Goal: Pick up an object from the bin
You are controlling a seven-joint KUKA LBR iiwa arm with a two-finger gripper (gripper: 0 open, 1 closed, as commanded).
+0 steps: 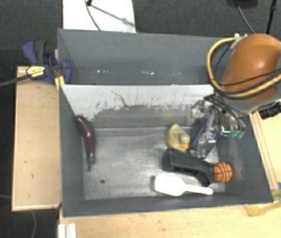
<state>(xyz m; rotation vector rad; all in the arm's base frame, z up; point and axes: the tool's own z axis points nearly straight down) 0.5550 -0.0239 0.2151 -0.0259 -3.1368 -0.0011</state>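
Note:
My gripper (pixel 206 142) is low in the right part of the bin, under the arm's wrist. Just left of it lies a yellowish rounded toy (pixel 177 136). A dark blue thing (pixel 197 136) shows between the toy and the gripper; I cannot tell whether it is touched. Below the gripper lies a black angular object (pixel 186 166), with a small orange ball (pixel 223 172) at its right end. A white flat scoop (pixel 179 186) lies in front of the black object.
A purple eggplant (pixel 87 137) lies alone along the bin's left wall. The bin floor between it and the cluster on the right is bare metal. The arm with its orange cover and cables hangs over the bin's right rear corner.

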